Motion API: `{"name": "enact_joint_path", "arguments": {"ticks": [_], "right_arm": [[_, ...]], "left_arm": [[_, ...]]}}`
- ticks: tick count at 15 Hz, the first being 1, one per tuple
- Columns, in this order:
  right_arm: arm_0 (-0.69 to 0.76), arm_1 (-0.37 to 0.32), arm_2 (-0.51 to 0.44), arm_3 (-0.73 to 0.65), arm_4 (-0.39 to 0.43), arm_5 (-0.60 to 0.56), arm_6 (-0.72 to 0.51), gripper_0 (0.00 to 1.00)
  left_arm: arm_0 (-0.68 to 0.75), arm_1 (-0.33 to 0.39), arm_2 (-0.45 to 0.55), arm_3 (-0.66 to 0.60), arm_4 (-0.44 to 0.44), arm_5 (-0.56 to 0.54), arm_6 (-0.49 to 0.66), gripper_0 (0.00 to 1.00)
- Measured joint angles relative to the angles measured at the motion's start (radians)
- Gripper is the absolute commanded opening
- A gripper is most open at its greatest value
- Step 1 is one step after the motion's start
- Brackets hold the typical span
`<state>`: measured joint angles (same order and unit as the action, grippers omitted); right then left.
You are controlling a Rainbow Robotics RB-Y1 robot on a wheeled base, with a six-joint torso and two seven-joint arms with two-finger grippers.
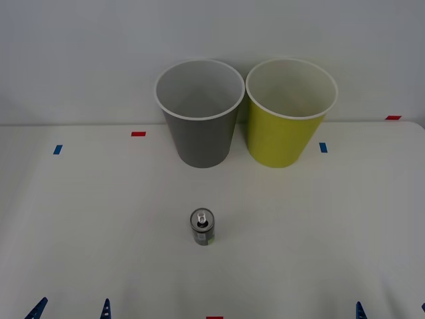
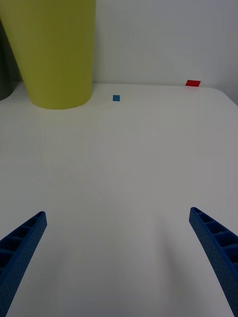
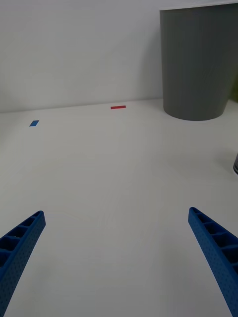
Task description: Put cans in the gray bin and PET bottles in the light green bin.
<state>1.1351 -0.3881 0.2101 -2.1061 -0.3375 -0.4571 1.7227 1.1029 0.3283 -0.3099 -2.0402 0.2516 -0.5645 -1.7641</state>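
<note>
A small dark gray can (image 1: 202,227) with a silver top stands upright in the middle of the white table. Behind it stand the gray bin (image 1: 202,143) and, to its right, the light green bin (image 1: 282,139), side by side and upright. My left gripper (image 1: 71,311) is at the near left edge, open, with nothing between its fingers. My right gripper (image 1: 392,312) is at the near right, also open and holding nothing. The left wrist view shows the gray bin (image 3: 198,64) and a sliver of the can (image 3: 236,163). The right wrist view shows the light green bin (image 2: 57,54). PET bottles are out of view.
Small tape marks lie on the table: red (image 1: 138,133) and blue (image 1: 58,149) at the left, blue (image 1: 323,147) and red (image 1: 393,117) at the right. A white wall rises just behind the bins. Bare tabletop lies between both grippers and the can.
</note>
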Motion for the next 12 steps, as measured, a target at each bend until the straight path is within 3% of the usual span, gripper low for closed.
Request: {"name": "enact_joint_path", "arguments": {"ticks": [12], "right_arm": [[0.000, 0.000, 0.000, 0.000, 0.000, 0.000, 0.000, 1.00]], "left_arm": [[0.000, 0.000, 0.000, 0.000, 0.000, 0.000, 0.000, 1.00]]}}
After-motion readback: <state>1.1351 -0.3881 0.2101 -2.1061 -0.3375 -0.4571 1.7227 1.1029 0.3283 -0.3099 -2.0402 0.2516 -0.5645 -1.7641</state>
